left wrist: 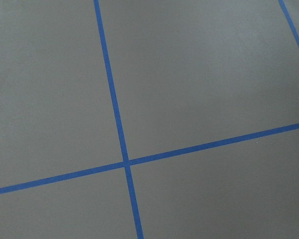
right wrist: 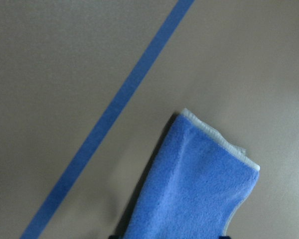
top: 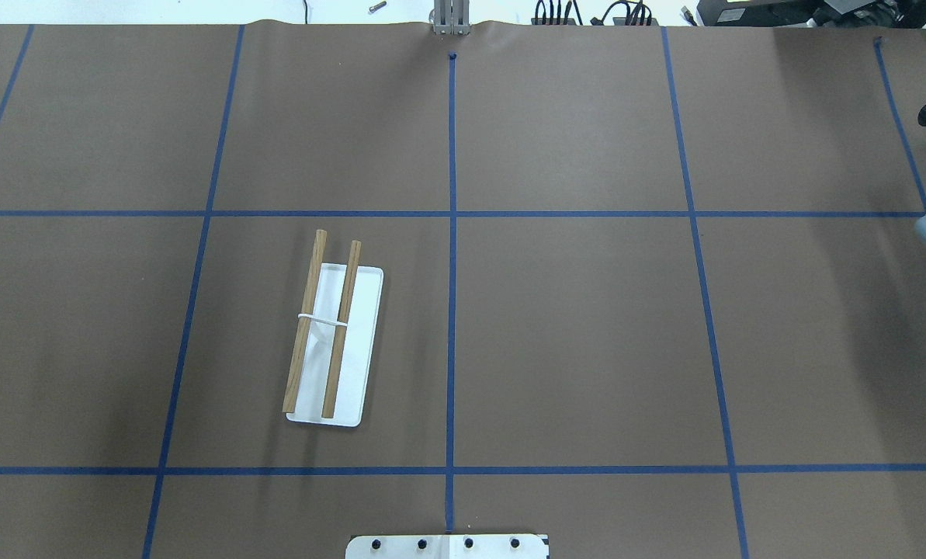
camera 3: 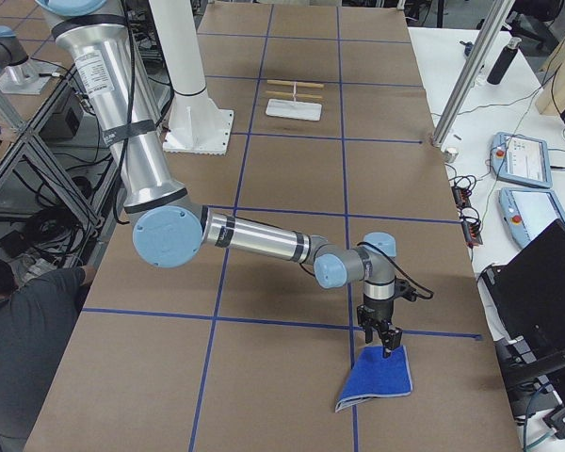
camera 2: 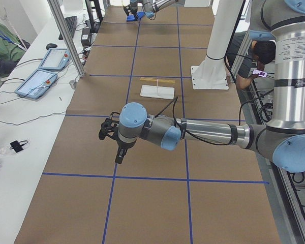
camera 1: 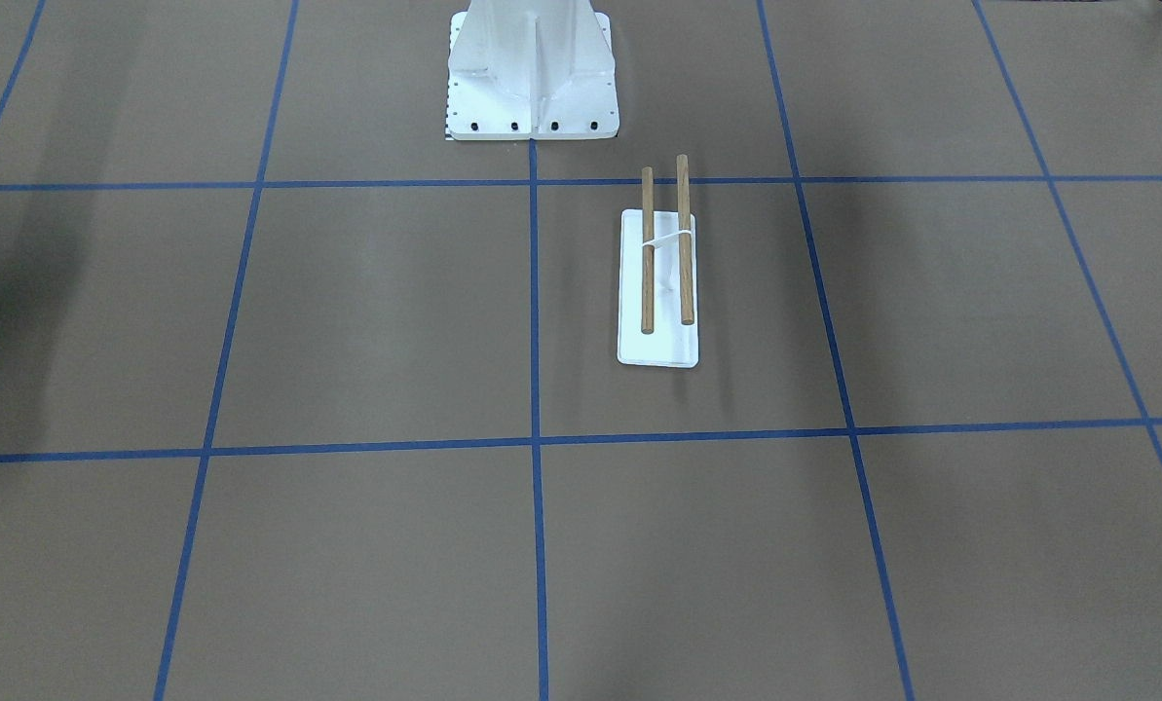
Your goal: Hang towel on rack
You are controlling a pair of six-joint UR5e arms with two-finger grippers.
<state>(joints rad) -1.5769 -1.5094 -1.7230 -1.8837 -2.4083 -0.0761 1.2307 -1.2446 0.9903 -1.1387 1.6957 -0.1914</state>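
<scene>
1. The right claw (camera 3: 388,347) is slanted down at one edge of the small royal-blue soft cloth towel (camera 3: 377,381). Its jaws stand open, though how far apart cannot be told, and the cloth is not yet pinched.
2. Directly under that claw, the towel is seen folded in the right wrist view, its pale grey stitched edge at the end away from the claw. A blue tape line (right wrist: 114,109) runs just beside it on the brown paper-covered worktop (camera 1: 347,321).
3. The left claw (camera 2: 117,152) is held above bare worktop. Nothing is seen hanging from it, and it is wide open.
4. The small white flat-based rack (top: 354,341), with its two brown wooden dowel bars (top: 305,318), stands well apart from the right claw, on the left claw's side of the worktop. Both bars are bare, so hanging is judged not yet begun.
5. Only one layer of the fold may be caught, so the towel could open out or slip free during the long carry.
6. The light rack could be pushed or tipped if trailing cloth is dragged against the bars.
7. A bunched towel may be draped unevenly and slide off.
</scene>
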